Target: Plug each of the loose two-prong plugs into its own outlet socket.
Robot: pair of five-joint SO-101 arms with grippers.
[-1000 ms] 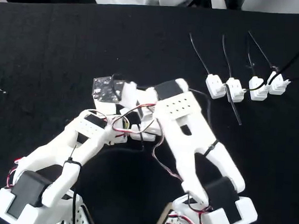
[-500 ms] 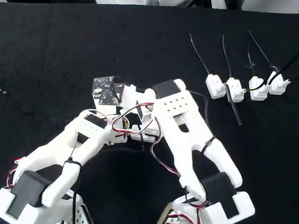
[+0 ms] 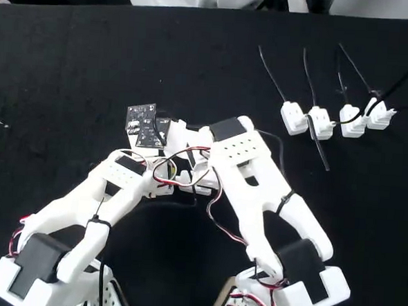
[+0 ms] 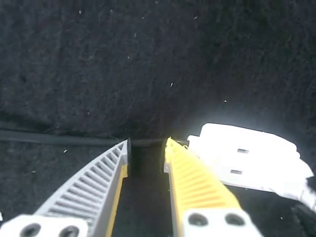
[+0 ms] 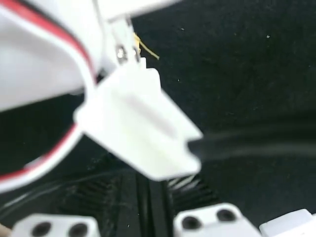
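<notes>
Right jaws (image 5: pixel 148 190) clamped on the white plug (image 5: pixel 140 123), gripped by the body. Prongs (image 5: pixel 121 52) point away from the jaws and the black lead (image 5: pixel 252 146) exits sideways. The prong tips sit just beside the other arm's white shell (image 5: pixel 44 59), which carries a red wire. Left jaws (image 4: pixel 146 145) are parallel and slightly apart, with a narrow dark gap between the grey and yellow sides and nothing solid visibly between them. A black cable (image 4: pixel 54 138) runs along the worktop (image 4: pixel 148 49) up to the grey tip. It may pass between the tips, but it's too dark there to say. A white socket (image 4: pixel 247 158) lies flat just beside the yellow jaw, its two slots facing the camera and unoccupied. From above, both arms fold inward and their wrists meet near the middle of the black worktop, left arm (image 3: pixel 97 202) and right arm (image 3: pixel 257 184) nearly touching at the front ends. Well apart from them, toward the far right, there is a row of four white blocks (image 3: pixel 321 122). Each has a thin black cord (image 3: pixel 271 70) trailing off toward the far edge.
</notes>
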